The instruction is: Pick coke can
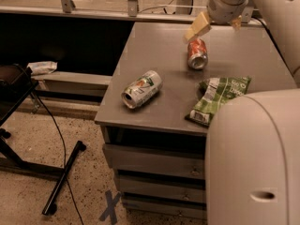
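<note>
The coke can [197, 54] is red with white markings and a silver top. It lies on its side at the back middle of the grey table [154, 46]. My gripper [212, 33] hangs just above and behind the can, apart from it and holding nothing. One tan finger [197, 26] points down-left over the can's far end, and the other finger [236, 23] shows only partly to the right of the wrist. The fingers stand apart, so the gripper is open.
A white can with green and orange markings [141, 88] lies near the table's front left. A green snack bag [219, 97] lies front right. My white arm body [253, 158] fills the lower right. A black stand [28, 125] and cable are on the floor at left.
</note>
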You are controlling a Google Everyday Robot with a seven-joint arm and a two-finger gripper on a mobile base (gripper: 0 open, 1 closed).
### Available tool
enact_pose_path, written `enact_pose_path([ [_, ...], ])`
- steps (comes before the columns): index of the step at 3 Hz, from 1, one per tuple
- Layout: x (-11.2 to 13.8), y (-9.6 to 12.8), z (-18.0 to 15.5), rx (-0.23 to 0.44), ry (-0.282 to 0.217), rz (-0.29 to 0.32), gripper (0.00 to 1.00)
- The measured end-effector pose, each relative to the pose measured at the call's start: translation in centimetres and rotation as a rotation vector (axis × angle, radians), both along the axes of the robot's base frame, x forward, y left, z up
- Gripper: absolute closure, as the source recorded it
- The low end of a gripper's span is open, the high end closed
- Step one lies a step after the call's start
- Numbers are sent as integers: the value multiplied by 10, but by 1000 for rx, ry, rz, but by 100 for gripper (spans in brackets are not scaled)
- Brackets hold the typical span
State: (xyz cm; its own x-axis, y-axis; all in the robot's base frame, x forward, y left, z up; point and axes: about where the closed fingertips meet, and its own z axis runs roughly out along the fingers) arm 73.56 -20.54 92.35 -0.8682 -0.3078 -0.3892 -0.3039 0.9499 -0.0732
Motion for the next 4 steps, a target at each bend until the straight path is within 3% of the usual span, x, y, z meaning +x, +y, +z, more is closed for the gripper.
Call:
enact_pose_path([
  [1,21,6,-27,111,20,-119,0],
  [2,34,10,-48,162,39,-184,0],
  [3,40,13,-78,154,103,-224,21],
  [4,41,17,-90,139,139,-210,45],
])
